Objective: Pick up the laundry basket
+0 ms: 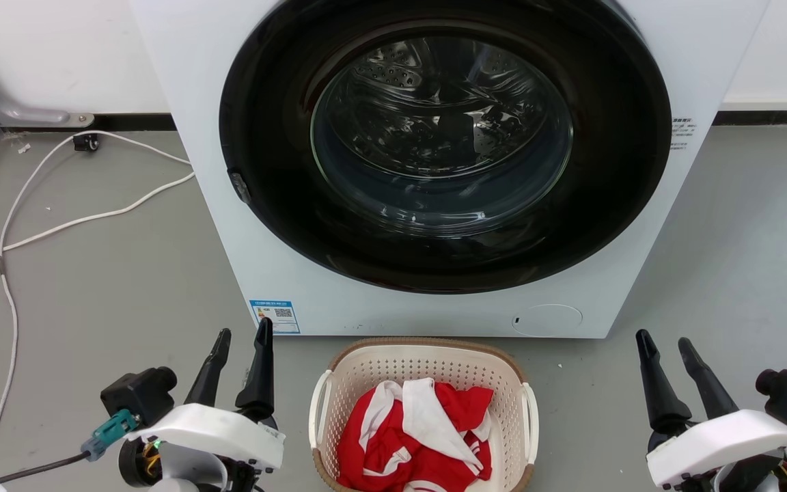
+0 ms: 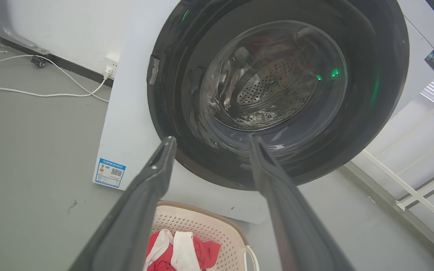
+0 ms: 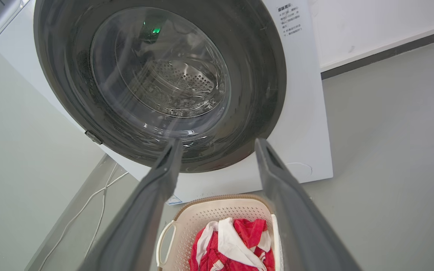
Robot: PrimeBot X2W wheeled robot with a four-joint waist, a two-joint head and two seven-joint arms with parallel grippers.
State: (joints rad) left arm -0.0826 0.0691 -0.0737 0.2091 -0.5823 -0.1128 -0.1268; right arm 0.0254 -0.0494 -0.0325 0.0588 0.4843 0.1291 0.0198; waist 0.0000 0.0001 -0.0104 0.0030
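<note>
**Before we close on anything, we look sideways**

Since the lift will turn on a reach inward from both sides, we start with the layout. The basket (image 1: 393, 365) stands on the floor (image 1: 93, 287), just before the front of the washer (image 1: 229, 205) and about midway along it, between our two grippers. The left gripper (image 1: 244, 329) hangs to its left and the right gripper (image 1: 663, 339) to its right. Both point toward the washer, so the basket lies sideways from each, not ahead. Each pair of fingers (image 1: 261, 372) is spread with nothing between, and neither pair touches the basket. By the head view the left gripper looks the nearer: it is near the left handle (image 1: 314, 410), while the right one is well apart from the right handle (image 1: 532, 410).

The handles sit one on each side, one facing each arm (handy for a two-armed lift). We cannot tell the long axis, as the near end is cut off by the view's bottom edge.

Inside lies a crumpled red-and-white garment (image 1: 421, 437), heaped below the rim, and the far inner wall shows bare. Through the washer's shut door (image 1: 441, 137) we make out only perforated metal and reflections.

We judge the pick not yet begun: each gripper must go inward and down to its handle.
</note>
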